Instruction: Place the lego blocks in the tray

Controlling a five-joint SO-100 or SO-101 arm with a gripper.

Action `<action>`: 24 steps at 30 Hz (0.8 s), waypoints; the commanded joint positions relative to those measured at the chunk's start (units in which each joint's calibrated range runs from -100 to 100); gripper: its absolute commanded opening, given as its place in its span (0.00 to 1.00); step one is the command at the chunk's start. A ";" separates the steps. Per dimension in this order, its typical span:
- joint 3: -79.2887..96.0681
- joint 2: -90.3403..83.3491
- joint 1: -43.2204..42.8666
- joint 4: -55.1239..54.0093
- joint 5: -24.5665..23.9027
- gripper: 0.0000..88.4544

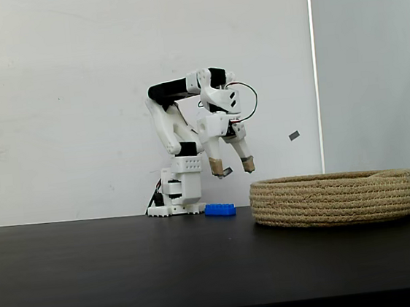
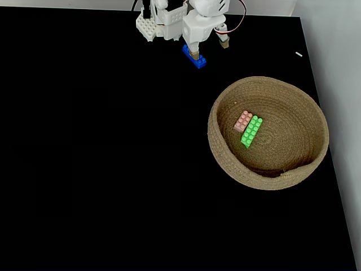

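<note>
Gripper (image 1: 232, 167) hangs with its two tan-tipped fingers spread wide and nothing between them, raised well above the black table (image 1: 114, 266).

Working from the near side in the level fixed view, the rope tray (image 1: 334, 198) stands closest, to the right, its low ribbed wall hiding what lies inside. From above, the pink brick (image 2: 243, 121) and the green brick (image 2: 251, 131) rest side by side, touching, near the tray's middle. Farther back, the blue brick (image 1: 220, 210) lies flat on the table just beside the arm's base (image 1: 175, 200), below the open fingers.

My judgement of the risks: the blue brick is low and small, so fingers descending off-centre could nudge it away instead of closing on it. It also lies slantwise to the table edge from above, so an unaligned wrist might pinch a corner and flick it.

No brand, label or readable writing appears anywhere.
</note>
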 commanded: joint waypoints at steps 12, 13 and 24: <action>12.50 -6.07 -0.90 -3.49 1.90 0.34; 13.32 -5.99 -0.49 -4.33 2.10 0.34; 19.71 -5.21 2.07 -9.91 3.27 0.34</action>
